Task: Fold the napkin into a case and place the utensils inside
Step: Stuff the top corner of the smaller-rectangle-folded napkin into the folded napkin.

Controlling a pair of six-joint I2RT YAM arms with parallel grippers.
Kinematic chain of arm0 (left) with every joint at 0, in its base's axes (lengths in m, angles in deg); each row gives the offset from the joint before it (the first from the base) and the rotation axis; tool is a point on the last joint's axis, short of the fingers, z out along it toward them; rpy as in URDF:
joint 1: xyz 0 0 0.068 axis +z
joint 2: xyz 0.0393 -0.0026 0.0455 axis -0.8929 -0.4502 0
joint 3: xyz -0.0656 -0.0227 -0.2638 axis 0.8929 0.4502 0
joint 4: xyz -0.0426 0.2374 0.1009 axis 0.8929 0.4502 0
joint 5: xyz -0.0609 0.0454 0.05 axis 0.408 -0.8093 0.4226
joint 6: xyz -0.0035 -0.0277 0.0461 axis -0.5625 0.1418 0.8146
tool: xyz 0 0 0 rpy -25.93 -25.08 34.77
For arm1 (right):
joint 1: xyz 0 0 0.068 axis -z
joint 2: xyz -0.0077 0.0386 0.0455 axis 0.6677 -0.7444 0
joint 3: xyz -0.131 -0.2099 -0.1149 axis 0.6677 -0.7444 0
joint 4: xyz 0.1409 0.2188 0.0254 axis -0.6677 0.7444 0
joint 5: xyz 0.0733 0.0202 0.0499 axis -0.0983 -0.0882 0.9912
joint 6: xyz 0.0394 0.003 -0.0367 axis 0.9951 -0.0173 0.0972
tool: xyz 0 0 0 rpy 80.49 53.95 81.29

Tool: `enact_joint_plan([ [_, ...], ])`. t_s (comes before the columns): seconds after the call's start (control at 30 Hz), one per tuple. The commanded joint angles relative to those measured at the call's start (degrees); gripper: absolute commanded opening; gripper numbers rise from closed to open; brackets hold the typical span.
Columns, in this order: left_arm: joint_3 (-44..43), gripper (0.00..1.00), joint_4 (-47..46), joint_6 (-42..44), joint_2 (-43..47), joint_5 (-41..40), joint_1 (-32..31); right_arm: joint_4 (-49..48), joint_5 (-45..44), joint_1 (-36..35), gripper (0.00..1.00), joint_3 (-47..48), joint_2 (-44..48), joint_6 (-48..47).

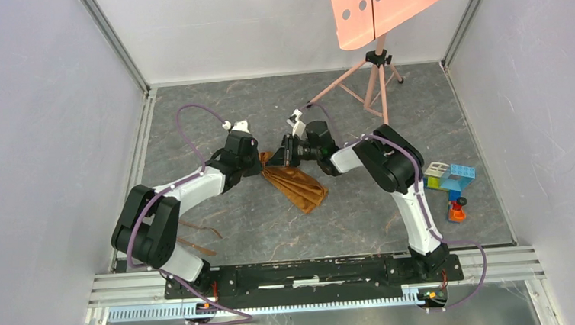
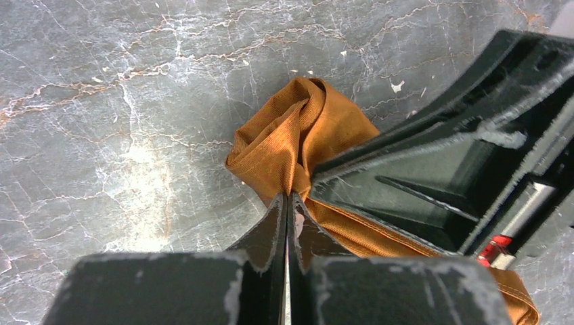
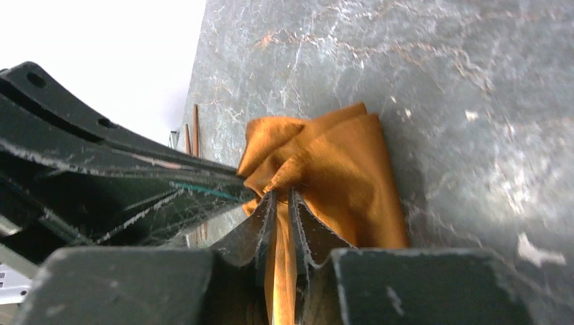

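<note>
L hand (image 2: 288, 198), R hand (image 3: 281, 194) pinch napkin (image 2: 298, 128); utensils (image 1: 201, 249) show top view, not L wrist.

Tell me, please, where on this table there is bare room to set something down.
Bare marble lies between the napkin and the base rail, and in the far-left corner beyond the left arm. Crowded: the centre, where left gripper and right gripper pinch it; tripod far right, toy blocks right edge, utensils near-left.
</note>
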Motion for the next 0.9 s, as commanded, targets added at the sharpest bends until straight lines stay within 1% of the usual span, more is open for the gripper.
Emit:
enact_joint_plan([
  [0.0, -0.8, 0.02, -1.8, -0.1, 0.9, 1.2, 0.3, -2.5, 1.1, -1.5, 0.15, 5.5, -3.7, 2.0],
  [0.07, -1.3, 0.02, -1.8, 0.1, 0.7, 1.4, 0.3, -2.8, 0.8, -2.1, 0.13, 6.6, -4.8, 2.8],
  [0.17, -1.9, 0.02, -1.9, 0.1, -0.3, 2.7, 0.2, 0.9, -0.9, -3.7, 0.14, 10.9, -7.4, 2.2],
  [0.2, -2.6, 0.02, -1.9, 0.1, -1.3, 3.6, 0.2, 2.2, -1.5, -4.7, 0.16, 13.1, -8.7, 1.9],
  [0.27, -5.4, 0.02, 1.6, -1.0, -4.0, 4.1, 0.3, 7.2, -2.9, -5.3, 0.21, 15.7, -10.5, 0.2],
  [0.3, -6.6, 0.02, 3.4, -1.9, -4.7, 3.6, 0.4, 6.7, -3.3, -4.7, 0.21, 14.5, -10.1, 0.4],
  [0.33, -6.7, 0.02, 4.5, -3.0, -4.6, 2.6, 0.5, 4.0, -3.7, -3.9, 0.24, 11.4, -9.2, 2.0],
  [0.37, -6.4, 0.05, 5.1, -3.8, -4.0, 1.5, 0.7, 1.0, -3.1, -3.2, 0.26, 9.5, -8.6, 3.2],
  [0.4, -5.6, 0.11, 5.2, -4.4, -3.1, 0.8, 0.8, 0.5, -2.1, -2.7, 0.27, 8.9, -8.4, 3.4],
  [0.47, -4.2, 0.26, 5.2, -5.1, -1.3, -0.1, 1.6, 2.2, -1.2, -2.2, 0.30, 8.4, -7.1, 1.5],
  [0.53, -3.6, 0.36, 6.2, -5.7, 0.0, 0.5, 2.8, 3.9, -1.0, -2.0, 0.33, 7.5, -5.1, -0.5],
  [0.63, -2.1, 0.41, 6.9, -6.3, 3.5, 0.8, 4.1, 3.4, -0.7, -1.6, 0.34, 5.8, -3.1, -0.9],
  [0.7, -0.9, 0.40, 6.5, -6.9, 5.8, 1.3, 4.6, 3.8, -0.7, -1.4, 0.33, 5.4, -2.2, -1.6],
  [0.77, -0.9, 0.31, 6.4, -7.6, 6.6, 2.6, 5.1, 3.7, -0.8, -1.2, 0.28, 4.9, -1.6, -1.5],
  [0.87, -2.7, 0.22, 6.3, -7.6, 4.0, 4.4, 5.3, 3.2, -0.6, -1.2, 0.18, 5.0, -1.9, -1.3],
])
